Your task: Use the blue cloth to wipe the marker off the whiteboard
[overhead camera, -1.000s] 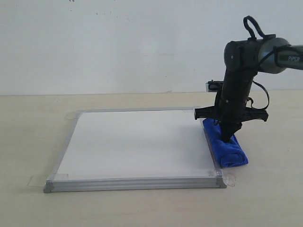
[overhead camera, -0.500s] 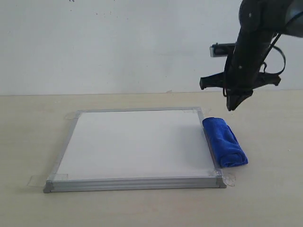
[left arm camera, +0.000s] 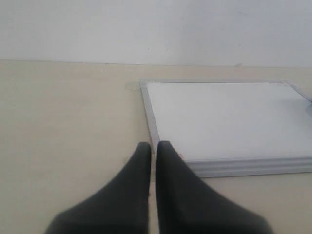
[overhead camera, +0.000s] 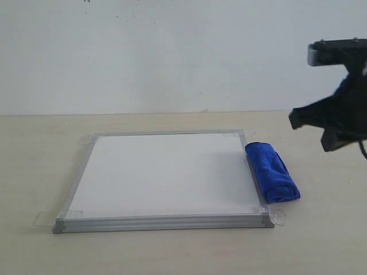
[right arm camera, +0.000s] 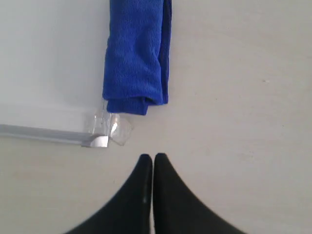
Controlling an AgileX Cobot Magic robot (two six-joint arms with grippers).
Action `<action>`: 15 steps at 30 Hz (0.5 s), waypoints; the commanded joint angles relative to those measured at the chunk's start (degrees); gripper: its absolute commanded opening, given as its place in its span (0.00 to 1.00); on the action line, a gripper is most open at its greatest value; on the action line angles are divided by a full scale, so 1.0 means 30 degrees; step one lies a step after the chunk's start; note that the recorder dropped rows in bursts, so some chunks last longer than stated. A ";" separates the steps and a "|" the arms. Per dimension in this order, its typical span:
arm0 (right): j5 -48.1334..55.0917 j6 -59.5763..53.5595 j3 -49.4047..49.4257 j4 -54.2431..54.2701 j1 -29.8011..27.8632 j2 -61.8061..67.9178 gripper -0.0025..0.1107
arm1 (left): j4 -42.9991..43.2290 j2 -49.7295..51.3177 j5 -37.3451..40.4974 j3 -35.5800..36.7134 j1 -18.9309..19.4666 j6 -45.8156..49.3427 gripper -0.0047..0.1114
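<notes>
The whiteboard (overhead camera: 166, 172), at frame centre, is shown free of visible marker lines, so wiping is judged complete. The blue cloth (overhead camera: 272, 172) is left on the worktop (overhead camera: 34, 160) against the board's right edge. The left tool (left arm camera: 153, 146) and right tool (right arm camera: 152, 158) are pressed together, empty.

I am looking over a beige table (overhead camera: 172, 252).
A plain white wall (overhead camera: 172, 51) is standing behind its far edge.

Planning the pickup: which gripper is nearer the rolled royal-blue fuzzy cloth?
Right. The right gripper hangs raised beside the blue cloth; the left gripper is across the silver-framed whiteboard, off its opposite side.
</notes>
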 commanded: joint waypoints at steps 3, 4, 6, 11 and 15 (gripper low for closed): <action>-0.2132 -0.0188 0.5991 -0.0310 -0.0014 -0.5837 0.02 | 0.0086 -0.0051 0.0025 0.0075 0.0007 0.0093 0.07; -0.2026 -0.0188 0.6487 -0.0259 -0.0014 -0.6531 0.02 | 0.0086 -0.0051 0.0025 0.0075 0.0007 0.0093 0.07; -0.2026 -0.0188 0.7133 -0.0259 -0.0014 -0.7585 0.02 | 0.0086 -0.0051 0.0025 0.0075 0.0007 0.0093 0.07; -0.1770 -0.0188 0.7445 -0.0259 -0.0014 -0.9352 0.02 | 0.0086 -0.0051 0.0025 0.0075 0.0007 0.0093 0.07; -0.2106 -0.0188 0.7445 -0.0259 -0.0014 -1.0044 0.02 | 0.0086 -0.0051 0.0025 0.0075 0.0007 0.0093 0.07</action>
